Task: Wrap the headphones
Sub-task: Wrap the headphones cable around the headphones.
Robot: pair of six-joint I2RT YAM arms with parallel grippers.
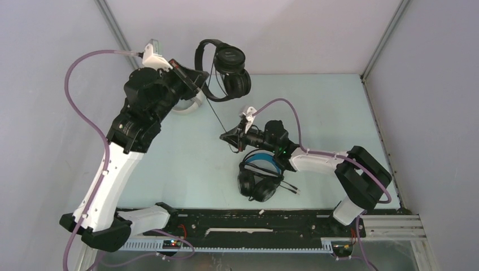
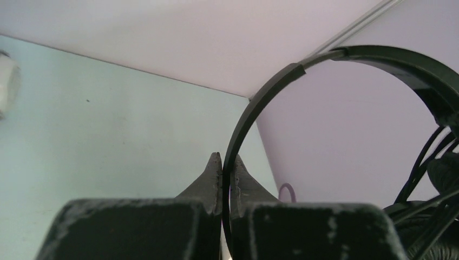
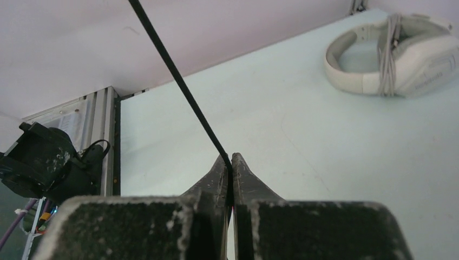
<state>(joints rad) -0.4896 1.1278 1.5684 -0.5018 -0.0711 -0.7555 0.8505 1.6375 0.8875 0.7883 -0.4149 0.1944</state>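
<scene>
Take the bulky blue-lined headset (image 1: 258, 178), lying on the table (image 1: 186, 169), as the reference for all positions.

Item 1: white headset (image 3: 395, 54).
- Locate well apart from the reference, beyond it and to its left, flat on the table.
- Check the cord bundle, wound in several turns around the band.
- Judge as wrapped; no further action expected.

Item 2: thin black headset (image 1: 230, 58).
- Locate beyond the reference, raised clear of the table.
- Confirm the left gripper (image 2: 228, 167) clamped tight on the headband, with the band pinched between the closed fingers.
- Trace the cord (image 3: 178, 81) from the earcups down in a straight line toward the reference, ending in the right gripper (image 3: 229, 162).
- Confirm the right gripper pinched shut on that cord, just beyond the reference and above it.
- Judge as in progress: cord gripped and held straight, no winding around the band visible yet.
- Disregard the extra strands beside the earcup in the left wrist view; too little shown to count as turns.

Item 3: the reference itself.
- Partly covered by the right arm.
- Note a short cord end sticking out on its right side.
- Cannot tell whether wrapped or loose.

Remaining, as a judgement: wind the long cord of item 2 around its band, set it down, then inspect item 3.
</scene>
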